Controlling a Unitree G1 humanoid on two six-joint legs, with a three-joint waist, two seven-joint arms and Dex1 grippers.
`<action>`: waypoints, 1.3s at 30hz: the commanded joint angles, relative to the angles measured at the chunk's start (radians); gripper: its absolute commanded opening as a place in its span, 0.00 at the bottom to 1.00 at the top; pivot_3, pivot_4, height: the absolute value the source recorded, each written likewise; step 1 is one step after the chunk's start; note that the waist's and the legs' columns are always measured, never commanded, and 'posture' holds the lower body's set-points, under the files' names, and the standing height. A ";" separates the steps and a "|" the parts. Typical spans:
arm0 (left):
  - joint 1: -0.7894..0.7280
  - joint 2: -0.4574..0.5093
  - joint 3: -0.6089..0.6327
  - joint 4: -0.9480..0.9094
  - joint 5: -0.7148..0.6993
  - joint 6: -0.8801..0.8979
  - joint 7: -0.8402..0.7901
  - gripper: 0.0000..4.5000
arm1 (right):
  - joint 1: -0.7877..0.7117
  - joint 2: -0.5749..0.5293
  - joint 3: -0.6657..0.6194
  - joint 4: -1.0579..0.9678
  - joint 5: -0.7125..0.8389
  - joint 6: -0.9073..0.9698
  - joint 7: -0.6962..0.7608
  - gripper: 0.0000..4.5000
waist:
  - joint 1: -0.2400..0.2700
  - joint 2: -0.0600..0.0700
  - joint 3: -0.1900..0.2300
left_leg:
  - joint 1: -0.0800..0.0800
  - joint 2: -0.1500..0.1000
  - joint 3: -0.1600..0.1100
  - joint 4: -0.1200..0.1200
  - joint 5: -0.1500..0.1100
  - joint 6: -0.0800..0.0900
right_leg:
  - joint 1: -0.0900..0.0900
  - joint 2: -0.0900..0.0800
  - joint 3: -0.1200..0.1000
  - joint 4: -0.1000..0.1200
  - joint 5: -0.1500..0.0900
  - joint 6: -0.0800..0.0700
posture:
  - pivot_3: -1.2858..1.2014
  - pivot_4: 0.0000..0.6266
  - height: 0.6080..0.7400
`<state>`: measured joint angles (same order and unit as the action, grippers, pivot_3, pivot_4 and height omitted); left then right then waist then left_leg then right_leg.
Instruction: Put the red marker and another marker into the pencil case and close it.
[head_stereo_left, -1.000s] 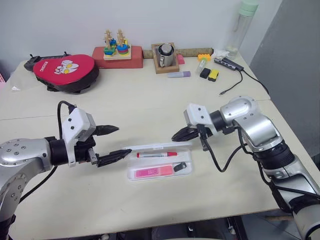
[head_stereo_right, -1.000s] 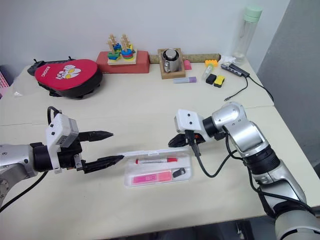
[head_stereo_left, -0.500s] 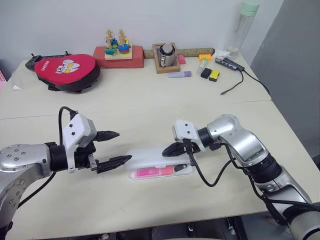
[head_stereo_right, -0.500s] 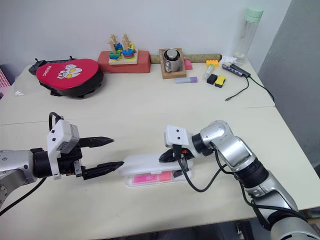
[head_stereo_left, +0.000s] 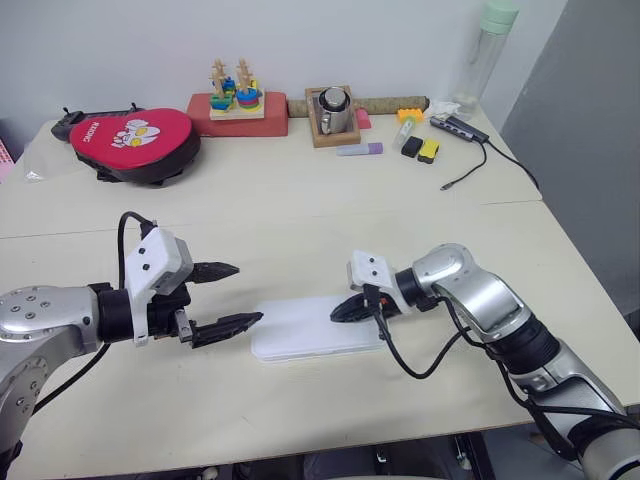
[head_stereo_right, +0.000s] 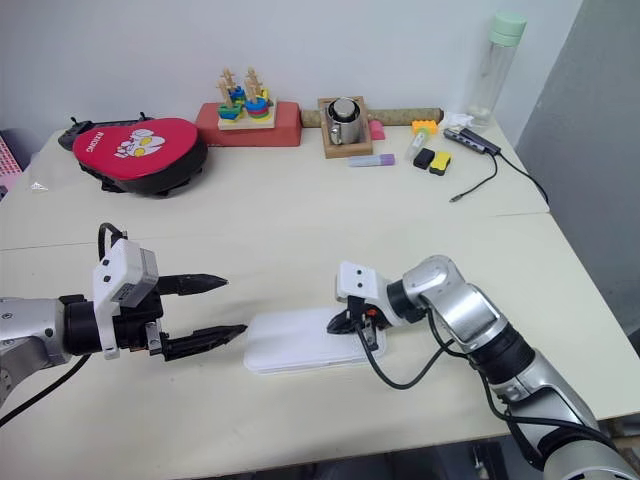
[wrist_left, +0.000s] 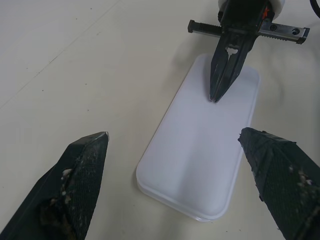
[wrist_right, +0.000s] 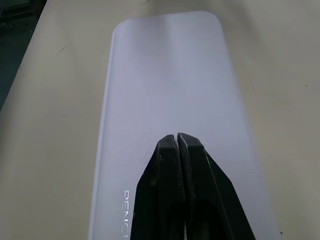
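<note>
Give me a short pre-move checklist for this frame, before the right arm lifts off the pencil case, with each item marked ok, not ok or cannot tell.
1. Lid of the pencil case down flat over the tray: ok, no gap shows in the head views.
2. Lid latched all round: cannot tell, the seam shows only at one end in the left wrist view.
3. Red marker and pink highlighter inside: cannot tell, the shut lid hides the contents.
4. Right gripper shut, tips on the lid near one end: ok.
5. Left gripper open and apart from the case, out of the way: ok.
6. Case lying fully on the table, away from the edge: ok.
</note>
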<state>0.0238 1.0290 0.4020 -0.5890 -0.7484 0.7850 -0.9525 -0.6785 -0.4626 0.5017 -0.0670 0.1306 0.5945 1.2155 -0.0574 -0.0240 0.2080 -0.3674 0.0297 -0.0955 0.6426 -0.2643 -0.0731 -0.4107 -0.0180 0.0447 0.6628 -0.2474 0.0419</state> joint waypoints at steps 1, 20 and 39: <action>-0.006 0.016 0.030 -0.013 -0.010 0.000 -0.004 1.00 | 0.016 -0.015 0.018 0.014 -0.021 -0.009 -0.010 0.01 | 0.000 0.000 0.000 | 0.000 0.000 0.000 0.000 0.000 0.000 | 0.000 0.000 0.000 0.000 0.000 0.000 | 0.52 0.24 1.00; 0.010 0.003 0.037 -0.020 -0.013 0.000 0.007 1.00 | -0.014 -0.023 -0.037 0.029 0.024 -0.009 0.013 0.01 | 0.000 -0.001 -0.001 | 0.003 0.000 0.000 0.000 0.000 0.000 | 0.003 0.000 0.000 0.000 0.000 0.000 | 0.52 0.24 1.00; 0.110 -0.345 0.130 -0.019 0.286 -0.137 0.496 1.00 | 0.043 -0.052 -0.413 -0.024 0.153 0.130 -0.327 0.01 | 0.006 -0.002 -0.001 | -0.002 0.000 0.000 0.000 0.000 0.000 | 0.000 0.000 0.000 -0.001 0.000 0.000 | 0.52 0.24 1.00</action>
<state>0.1289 0.6883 0.5203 -0.5774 -0.5018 0.6825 -0.4983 -0.6294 -0.5205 0.1351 -0.0846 0.2956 0.7574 0.9497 -0.0511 -0.0255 0.2071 -0.3693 0.0294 -0.0956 0.6434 -0.2644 -0.0731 -0.4104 -0.0184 0.0448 0.6614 -0.2472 0.0418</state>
